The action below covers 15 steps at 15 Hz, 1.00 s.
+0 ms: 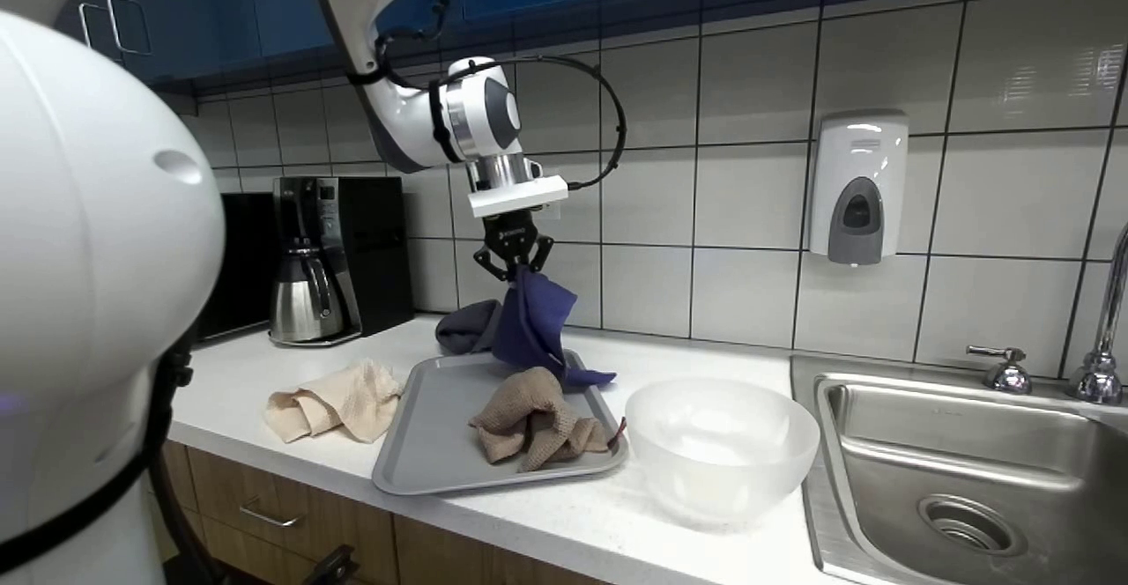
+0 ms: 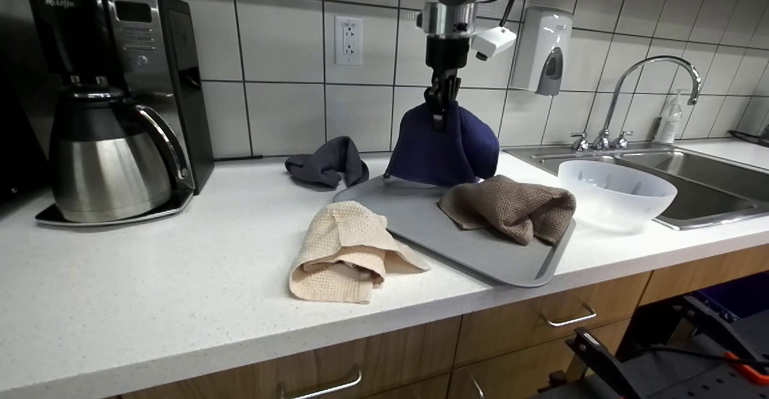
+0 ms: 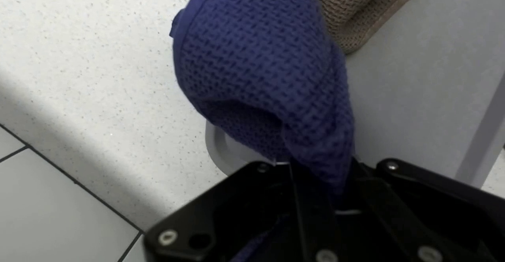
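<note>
A black gripper (image 1: pixel 520 273) pinches a purple waffle-weave cloth (image 1: pixel 533 325) above a white kitchen counter (image 2: pixel 180 279), its jaws drawn nearly together with only the gathered fabric between them. The cloth hangs in loose folds over the wall-side end of a gray tray (image 1: pixel 432 431), one corner reaching past the rim in an exterior view; how much of it touches the tray is hard to tell. A crumpled brown cloth (image 1: pixel 538 418) lies on the tray near the purple one. On the counter, a cream cloth (image 2: pixel 342 255) sits just beside the tray, and a dark gray cloth (image 2: pixel 330 164) is bunched near the tiled wall (image 2: pixel 282 116). A frosted bowl (image 1: pixel 723 457) stands between the tray and a steel sink (image 1: pixel 821 506).
</note>
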Each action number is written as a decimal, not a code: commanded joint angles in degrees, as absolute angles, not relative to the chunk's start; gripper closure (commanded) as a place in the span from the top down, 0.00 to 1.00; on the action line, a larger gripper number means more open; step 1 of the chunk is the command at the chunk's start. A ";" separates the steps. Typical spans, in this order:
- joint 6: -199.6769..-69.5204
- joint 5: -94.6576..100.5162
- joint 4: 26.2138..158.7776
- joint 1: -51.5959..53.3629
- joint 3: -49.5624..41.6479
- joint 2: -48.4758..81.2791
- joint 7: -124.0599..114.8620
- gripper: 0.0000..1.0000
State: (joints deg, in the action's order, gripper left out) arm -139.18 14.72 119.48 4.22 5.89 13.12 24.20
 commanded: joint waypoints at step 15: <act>-135.24 14.26 121.59 3.72 6.07 15.03 26.11 0.01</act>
State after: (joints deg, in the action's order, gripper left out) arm -135.13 14.66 121.47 4.50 6.18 14.36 25.25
